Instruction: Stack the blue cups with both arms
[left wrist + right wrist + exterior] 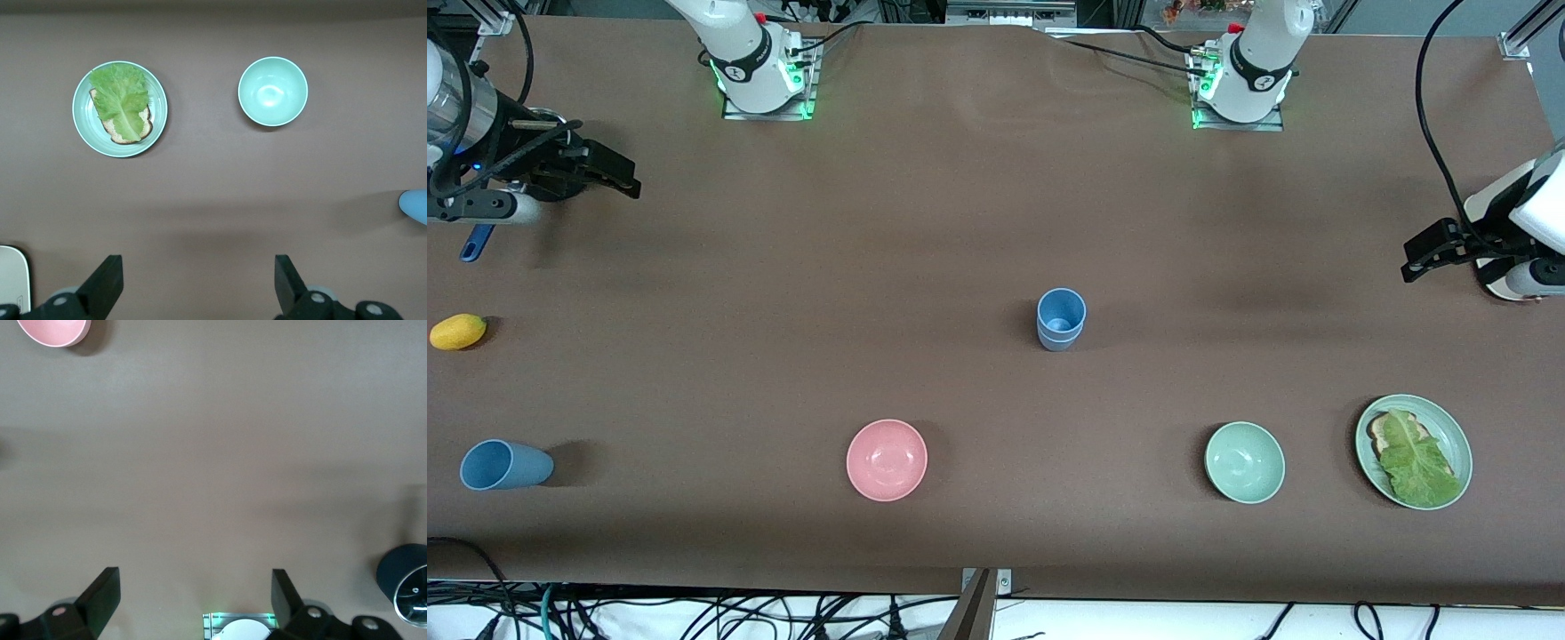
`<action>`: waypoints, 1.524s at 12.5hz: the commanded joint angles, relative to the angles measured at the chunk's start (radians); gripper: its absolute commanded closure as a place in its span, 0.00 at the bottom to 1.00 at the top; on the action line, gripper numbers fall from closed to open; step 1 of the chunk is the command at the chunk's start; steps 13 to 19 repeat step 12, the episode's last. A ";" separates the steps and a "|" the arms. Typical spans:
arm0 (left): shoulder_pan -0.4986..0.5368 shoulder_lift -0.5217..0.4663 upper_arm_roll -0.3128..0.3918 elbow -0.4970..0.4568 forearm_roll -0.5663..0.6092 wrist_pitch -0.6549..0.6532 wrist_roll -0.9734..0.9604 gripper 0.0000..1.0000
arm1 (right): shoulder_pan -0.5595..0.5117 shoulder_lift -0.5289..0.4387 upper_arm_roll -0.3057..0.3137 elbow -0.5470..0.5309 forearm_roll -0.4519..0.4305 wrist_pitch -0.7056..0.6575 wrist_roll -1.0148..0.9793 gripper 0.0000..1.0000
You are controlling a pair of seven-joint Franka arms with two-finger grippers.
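Note:
Two blue cups [1061,320] stand upright at the middle of the table, the sky blue one nested in the duller grey-blue one. A third blue cup [505,465] lies on its side near the front edge, toward the right arm's end. My right gripper [627,178] is open and empty, up over the right arm's end of the table; its fingers [100,593] frame bare table. My left gripper [1408,260] is open and empty over the left arm's end; its fingers [107,283] show wide apart. The nested cups' edge [415,205] shows in the left wrist view.
A pink bowl [887,460] and a green bowl [1244,462] sit near the front edge. A green plate [1456,434] with bread and lettuce lies beside the green bowl. A yellow lemon [458,332] and a blue-handled tool [476,243] lie at the right arm's end.

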 commanded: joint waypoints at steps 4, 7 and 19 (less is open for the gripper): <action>0.002 -0.004 0.001 -0.005 0.007 0.005 0.009 0.00 | -0.022 -0.008 0.021 0.011 -0.008 -0.013 0.004 0.00; 0.002 -0.004 0.001 -0.005 0.007 0.005 0.009 0.00 | -0.022 -0.006 0.021 0.011 -0.010 -0.014 0.001 0.00; 0.002 -0.003 0.001 -0.005 0.007 0.005 0.009 0.00 | -0.022 -0.008 0.021 0.011 -0.012 -0.016 -0.004 0.00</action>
